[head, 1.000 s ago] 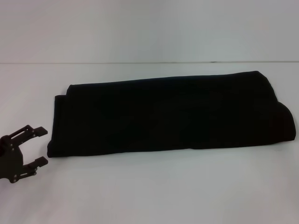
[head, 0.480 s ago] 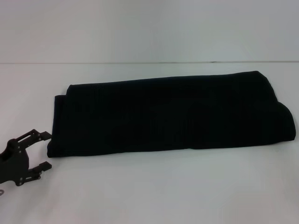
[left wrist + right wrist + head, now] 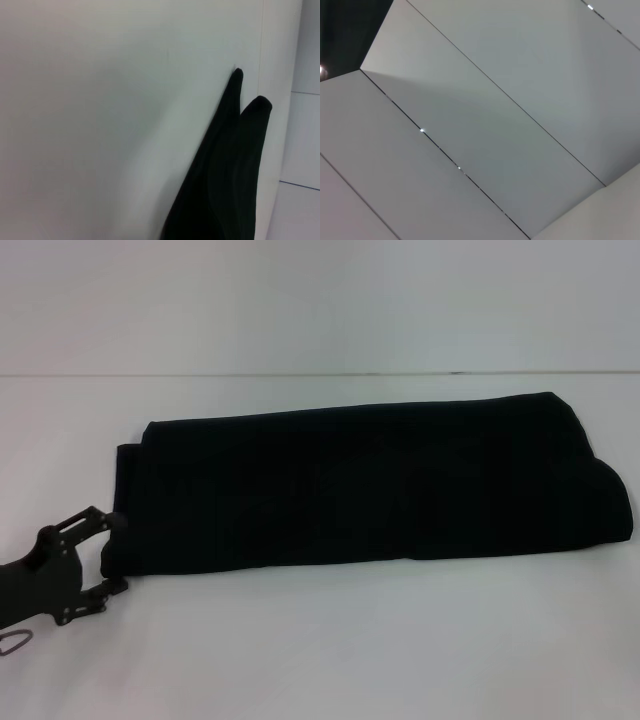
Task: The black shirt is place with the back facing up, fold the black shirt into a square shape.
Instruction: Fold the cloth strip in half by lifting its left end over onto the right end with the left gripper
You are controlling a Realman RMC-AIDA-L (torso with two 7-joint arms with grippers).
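The black shirt (image 3: 370, 480) lies on the white table (image 3: 330, 650) folded into a long band that runs left to right, plain black side up. My left gripper (image 3: 118, 554) is open at the band's near left corner, one fingertip on either side of the fabric edge, level with the table top. The left wrist view shows the shirt (image 3: 225, 175) as a dark wedge ending in two rounded folds. No part of the right gripper shows in any view.
The table's far edge (image 3: 320, 375) meets a pale wall behind the shirt. A thin cable loop (image 3: 12, 642) hangs under the left arm. The right wrist view holds only white panels (image 3: 485, 125) and a dark corner.
My left gripper has moved right and down, from clear of the shirt to its near left corner. It stays open. The shirt has not moved.
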